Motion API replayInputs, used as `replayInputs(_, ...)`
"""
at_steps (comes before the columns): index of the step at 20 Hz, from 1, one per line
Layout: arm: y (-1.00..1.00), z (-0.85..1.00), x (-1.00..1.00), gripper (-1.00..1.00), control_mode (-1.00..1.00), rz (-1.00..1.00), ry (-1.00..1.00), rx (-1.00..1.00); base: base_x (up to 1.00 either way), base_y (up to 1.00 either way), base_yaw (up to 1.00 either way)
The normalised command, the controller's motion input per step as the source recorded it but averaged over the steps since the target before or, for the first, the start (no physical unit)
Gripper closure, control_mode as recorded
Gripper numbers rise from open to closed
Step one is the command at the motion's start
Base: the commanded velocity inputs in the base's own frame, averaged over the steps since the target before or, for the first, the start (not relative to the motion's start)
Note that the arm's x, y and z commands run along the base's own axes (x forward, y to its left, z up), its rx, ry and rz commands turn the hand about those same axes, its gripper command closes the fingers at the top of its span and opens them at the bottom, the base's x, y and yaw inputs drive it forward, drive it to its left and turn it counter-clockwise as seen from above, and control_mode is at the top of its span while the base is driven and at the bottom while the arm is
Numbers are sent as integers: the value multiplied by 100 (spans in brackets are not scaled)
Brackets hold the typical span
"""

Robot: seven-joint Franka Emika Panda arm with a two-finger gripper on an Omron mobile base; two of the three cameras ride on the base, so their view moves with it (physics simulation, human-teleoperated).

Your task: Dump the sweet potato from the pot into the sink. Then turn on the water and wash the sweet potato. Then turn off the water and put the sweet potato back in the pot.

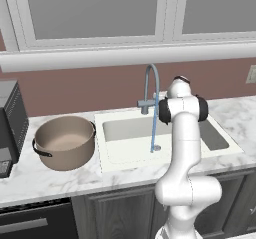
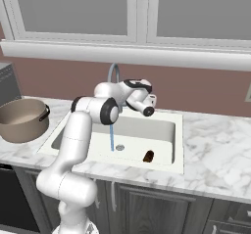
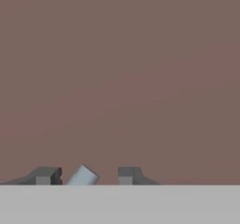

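The sweet potato [image 2: 148, 155], a small reddish-brown lump, lies on the floor of the white sink [image 2: 164, 130] near its front right corner. The tan-brown pot [image 1: 65, 142] stands upright on the counter left of the sink [image 1: 125, 130], also seen at the left edge as pot [image 2: 22, 119]. A thin blue water stream [image 2: 112, 139] falls from the faucet [image 1: 150, 83] toward the drain. My gripper [image 2: 152, 100] is behind the sink, pointing at the back wall. In the hand view my gripper [image 3: 89, 175] stands open, with the grey faucet lever [image 3: 83, 176] between the fingertips, closer to the left one.
A dark boxy appliance [image 1: 9, 123] stands at the counter's far left, beside the pot. The reddish wall and a window sill [image 1: 125, 58] rise just behind the faucet. Marble counter [image 2: 215, 145] stretches to the right of the sink.
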Motion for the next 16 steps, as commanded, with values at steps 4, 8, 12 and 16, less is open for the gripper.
replayInputs(4, -44, -20, 0, 100, -100, 0, 2, 5, 0, 0, 0)
replayInputs(8, -4, 0, 0, 100, -100, 3, -3, 0, 0, 0, 0)
replayInputs(12, 25, 0, 0, 100, -100, 17, -12, 0, 0, 0, 0)
replayInputs(16, 37, 0, 4, 100, -100, 21, -15, 0, 0, 0, 0)
